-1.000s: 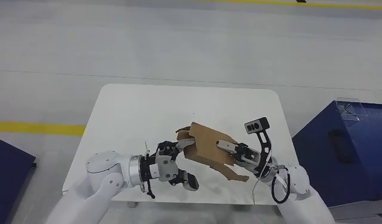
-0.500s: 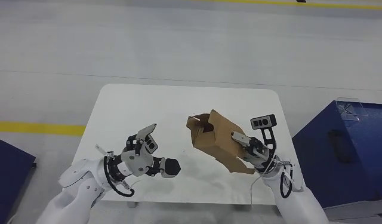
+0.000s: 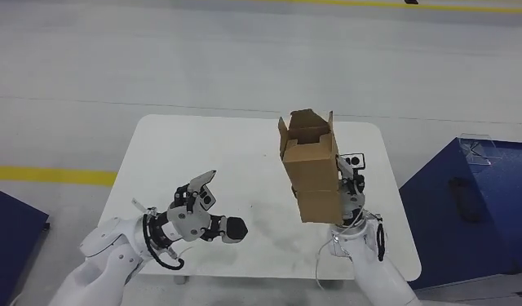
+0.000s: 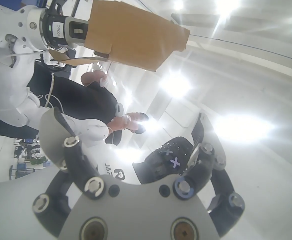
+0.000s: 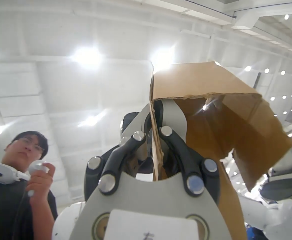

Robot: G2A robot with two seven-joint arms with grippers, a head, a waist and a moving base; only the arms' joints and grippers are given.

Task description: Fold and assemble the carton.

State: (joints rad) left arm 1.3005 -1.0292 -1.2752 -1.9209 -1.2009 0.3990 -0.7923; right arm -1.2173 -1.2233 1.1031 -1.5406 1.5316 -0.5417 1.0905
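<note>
Step in hand: carton opened out, flaps not yet folded.

- Brown corrugated cardboard carton [image 3: 310, 166]: held aloft over the right part of the white table [image 3: 204, 147], clear of the surface. It stands roughly upright as a squared tube. Its upper mouth is open, with the flaps standing up around it. In the left wrist view a loose flap hangs out at the held end.
- Right gripper [image 5: 153, 116]: closed on one wall of the carton near its lower end. One finger is inside the tube and the other outside, with the cardboard edge pinched between them. That single wall is the only hold on the carton.
- Left gripper [image 3: 218, 204]: over the near-left part of the table, well apart from the carton. Fingers spread wide, nothing between them.

Judgement: the body looks formed and both ends look unclosed, so this seems about midway through the task. The next move probably falls to the left arm. It would cross rightward to the carton and press the end flaps inward in turn, minor flaps before major, while the right arm holds the tube steady.

Caution: with one pinched wall, a sideways push may swivel the carton or collapse the tube. Pushing along the fold lines, toward the held wall, should reduce that.
</note>
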